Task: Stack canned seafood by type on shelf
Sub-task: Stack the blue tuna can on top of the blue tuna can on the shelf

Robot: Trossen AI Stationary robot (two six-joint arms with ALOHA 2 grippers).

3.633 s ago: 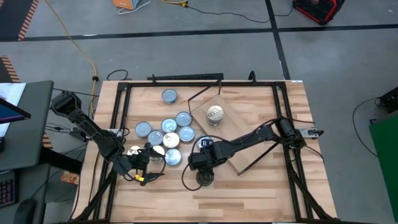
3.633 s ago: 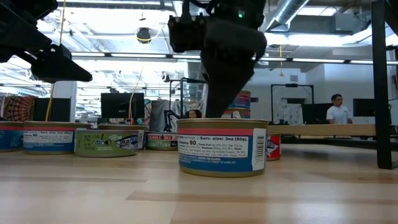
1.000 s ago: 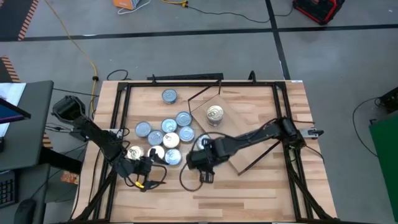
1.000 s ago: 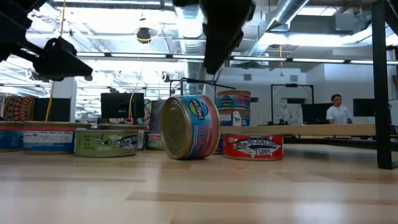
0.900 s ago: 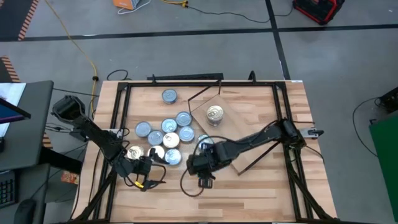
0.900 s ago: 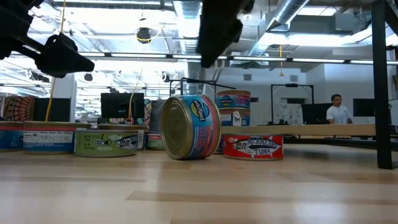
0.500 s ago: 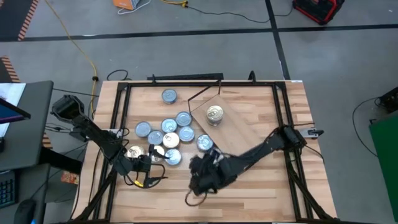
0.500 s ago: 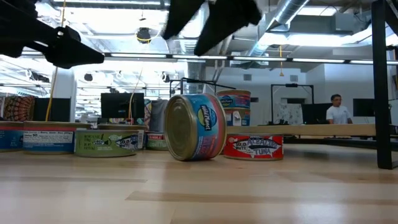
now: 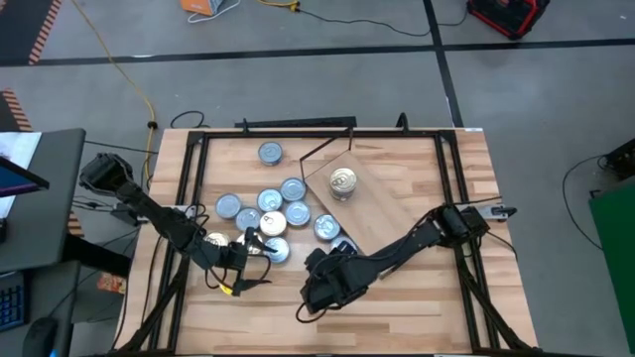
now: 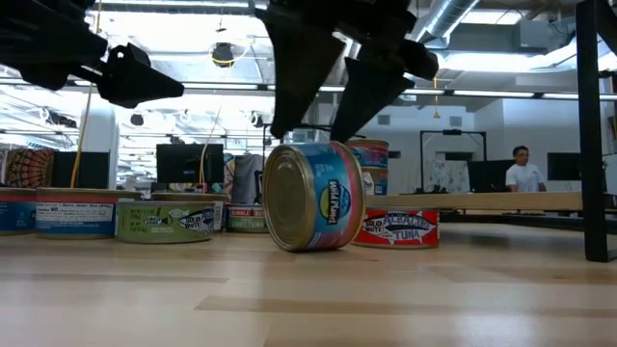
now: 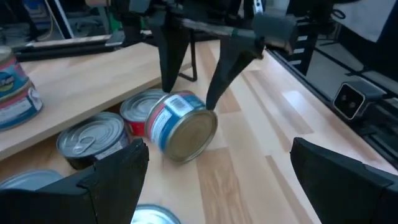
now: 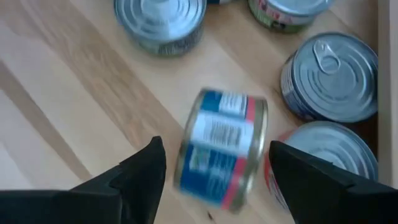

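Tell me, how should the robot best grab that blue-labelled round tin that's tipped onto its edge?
Probably across its two flat metal ends, from above. The blue-labelled round tin stands on its curved side and could roll, and the right pincer hangs open straddling it, so closing there pins both flat faces.

Blue-labelled tin (image 10: 313, 196) tipped from upright onto its edge, right tool (image 10: 326, 92) released it, now spread above, left tool (image 9: 245, 260) shifted toward 3 o'clock.
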